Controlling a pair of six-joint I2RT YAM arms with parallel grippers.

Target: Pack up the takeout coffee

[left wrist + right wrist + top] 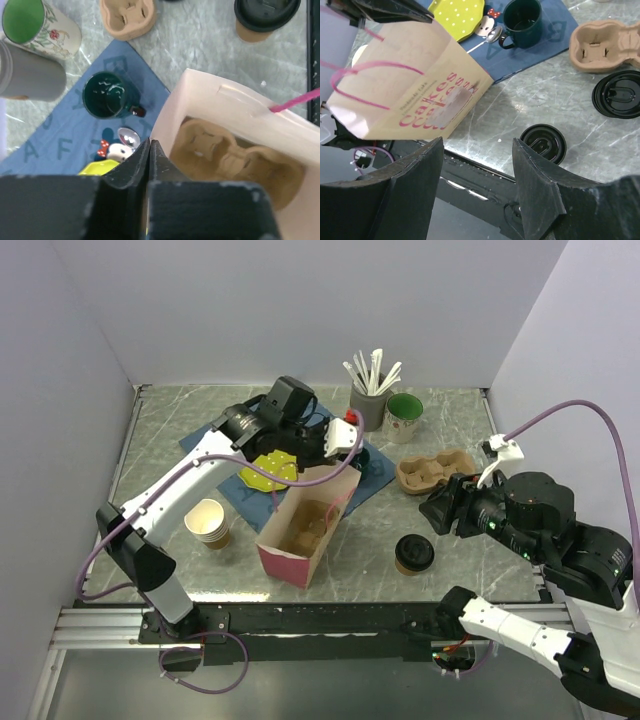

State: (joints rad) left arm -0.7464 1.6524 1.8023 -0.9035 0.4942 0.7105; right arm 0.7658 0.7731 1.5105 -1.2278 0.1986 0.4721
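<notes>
Grey marbled bench point(450, 430) carried a brown kraft-paper coffee cup with round black lid point(413, 554), just right of a cream paper bag with pink lettering point(290, 562); left tool point(149, 146) pinched the bag's rim; right tool point(476, 170) hovered near the cup, gaping wide, empty.

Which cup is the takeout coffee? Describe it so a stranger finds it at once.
Start at the open paper bag mid-table. Just to its right, toward the near edge, stands the takeout coffee. It is the only brown cup capped with a black lid; the paper cups left of the bag are lidless.
</notes>
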